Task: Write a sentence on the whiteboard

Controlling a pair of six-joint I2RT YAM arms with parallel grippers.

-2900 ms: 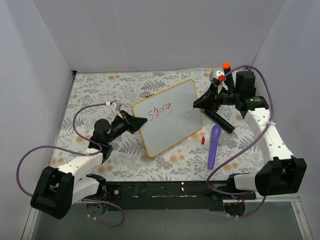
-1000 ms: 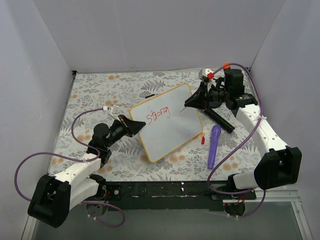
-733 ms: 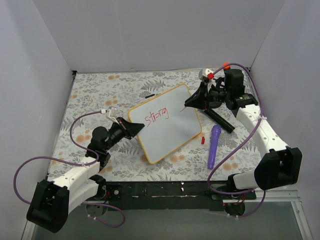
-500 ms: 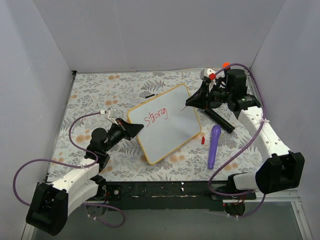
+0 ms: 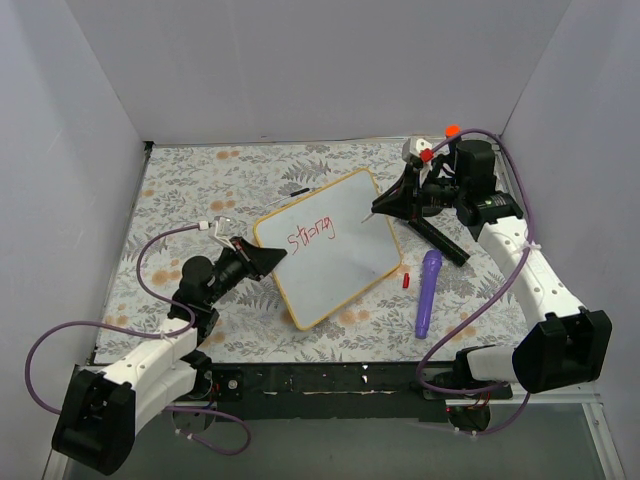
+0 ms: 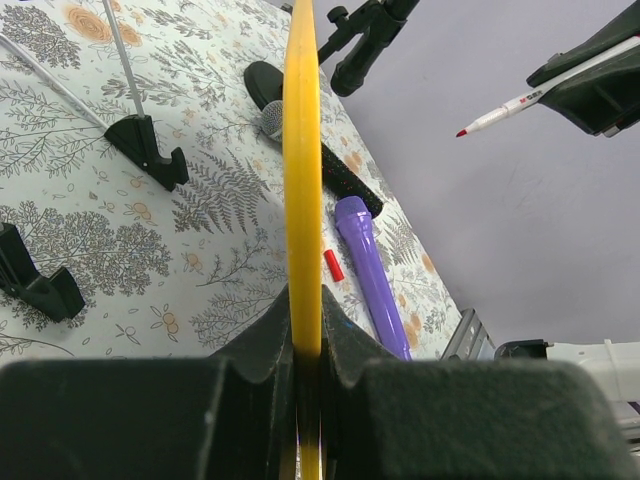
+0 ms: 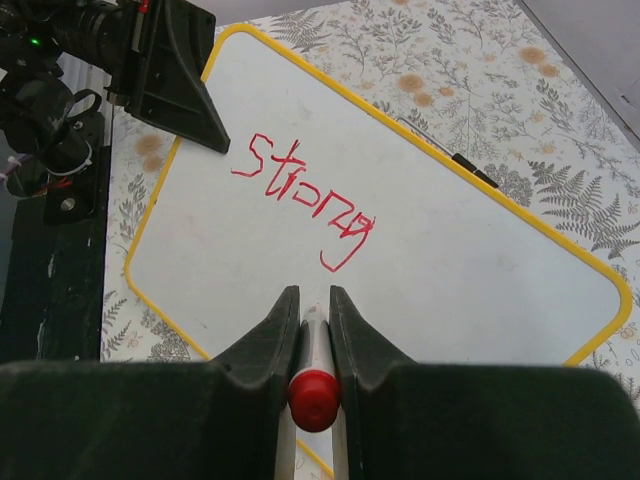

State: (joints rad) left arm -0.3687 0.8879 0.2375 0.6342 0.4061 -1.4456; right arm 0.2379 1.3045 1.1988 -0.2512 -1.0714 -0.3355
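Note:
The whiteboard [image 5: 340,255], white with a thin yellow frame, lies slanted mid-table. One red word of the sentence [image 5: 308,233], "Strong", is on its upper left part. My left gripper [image 5: 268,257] is shut on the board's left edge. In the left wrist view the yellow frame [image 6: 302,190] runs straight up from between the jaws of the left gripper [image 6: 302,335]. My right gripper [image 5: 388,205] is shut on a white marker with a red end [image 7: 315,385]. It hovers over the board's right side, and the marker's red tip [image 6: 461,132] is off the surface. The word [image 7: 305,200] sits ahead of the right gripper [image 7: 308,300].
A purple cylinder [image 5: 428,292] and a small red cap [image 5: 406,279] lie right of the board. A black stick [image 5: 440,240] lies under the right arm. The board's black clip feet [image 6: 150,150] show beneath it. Grey walls enclose the floral table [image 5: 200,180].
The left arm has drawn the whiteboard slightly left. The right gripper has moved a little to the left with the marker. The writing is unchanged.

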